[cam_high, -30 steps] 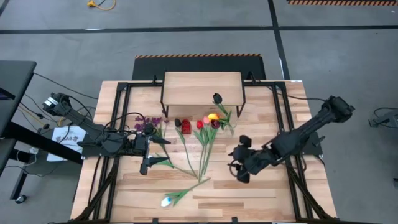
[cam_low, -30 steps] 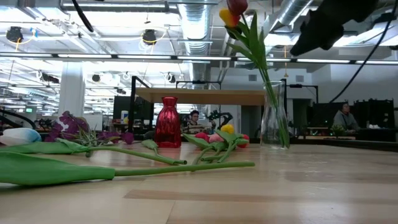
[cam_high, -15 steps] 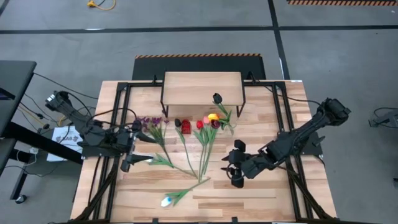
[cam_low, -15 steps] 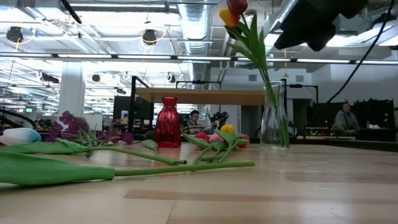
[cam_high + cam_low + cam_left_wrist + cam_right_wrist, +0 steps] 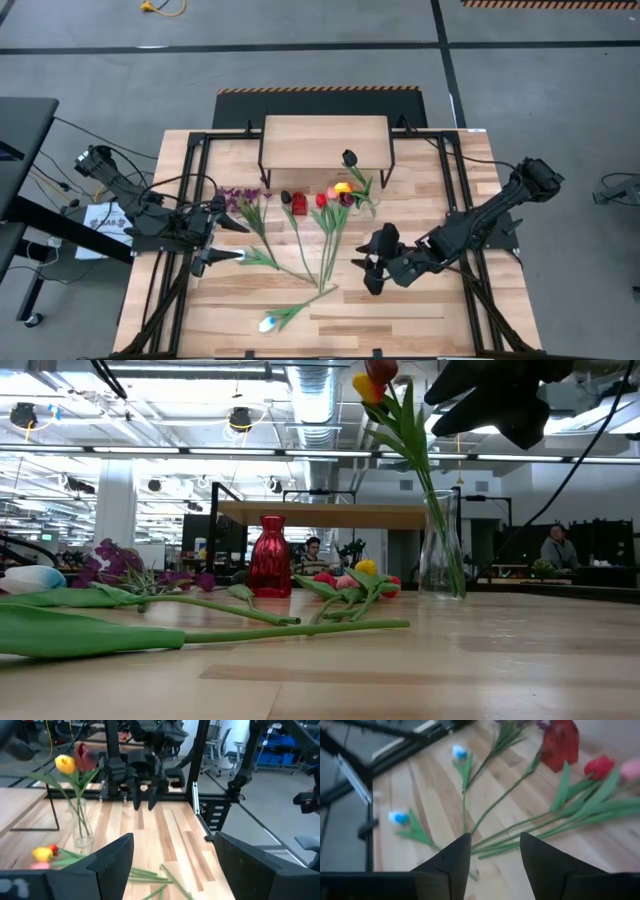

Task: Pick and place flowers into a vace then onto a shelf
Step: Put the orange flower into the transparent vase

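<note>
Both grippers empty above table
Right gripper [image 5: 366, 275] part open, tulips [image 5: 325, 245] just beside; left gripper [image 5: 207, 261] wide, purple blossoms [image 5: 238, 196] near

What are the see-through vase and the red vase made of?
The clear vase looks like smooth glass: the stems show straight through it. The red vase looks like shiny glass or glazed ceramic, since light glints off it; which one is hard to tell.

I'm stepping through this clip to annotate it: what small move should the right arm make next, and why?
Probably lower the right gripper toward the loose tulip stems lying just beside it. Its fingers are apart with nothing between them, the right wrist view looks down on those stems, and the glass vase holds only two tulips so far.
</note>
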You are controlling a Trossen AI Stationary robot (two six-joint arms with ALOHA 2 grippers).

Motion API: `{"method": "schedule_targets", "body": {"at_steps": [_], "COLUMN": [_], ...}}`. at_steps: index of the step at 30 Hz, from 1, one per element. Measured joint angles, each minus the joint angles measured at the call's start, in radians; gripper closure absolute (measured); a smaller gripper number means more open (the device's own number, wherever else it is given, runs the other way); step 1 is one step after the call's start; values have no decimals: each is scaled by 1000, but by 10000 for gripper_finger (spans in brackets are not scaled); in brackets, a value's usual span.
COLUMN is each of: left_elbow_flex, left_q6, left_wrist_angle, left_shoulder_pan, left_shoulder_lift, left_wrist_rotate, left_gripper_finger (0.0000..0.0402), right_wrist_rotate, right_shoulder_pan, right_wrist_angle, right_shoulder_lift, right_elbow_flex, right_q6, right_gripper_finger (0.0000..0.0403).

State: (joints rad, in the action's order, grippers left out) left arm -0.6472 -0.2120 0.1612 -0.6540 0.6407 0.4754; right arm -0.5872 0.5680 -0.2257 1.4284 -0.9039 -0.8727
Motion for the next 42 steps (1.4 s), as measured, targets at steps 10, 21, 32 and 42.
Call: {"method": "schedule_targets", "body": {"at_steps": [10,21,32,42], "left_elbow_flex": [0,0,0,0], "left_q6": [28,44,44,67], "left_wrist_angle": [53,50,50,51], "left_shoulder_pan": [0,0,1,0], "left_shoulder_lift": [0,0,0,0], "left_wrist_rotate": [-28,-47,-88,-177], "left_gripper_finger": [135,135,135,134], "right_wrist_rotate": [-81,-158,-309,-356], "right_shoulder_pan": [1,15,34,-19], "right_wrist_angle": [8,31,65,161], "right_shoulder_lift": [15,213,350,525], "right_elbow_flex": [0,0,0,-60], "right_q6": [-209,-530,-736,-754], "right_gripper_finger": [269,284,284,285]}}
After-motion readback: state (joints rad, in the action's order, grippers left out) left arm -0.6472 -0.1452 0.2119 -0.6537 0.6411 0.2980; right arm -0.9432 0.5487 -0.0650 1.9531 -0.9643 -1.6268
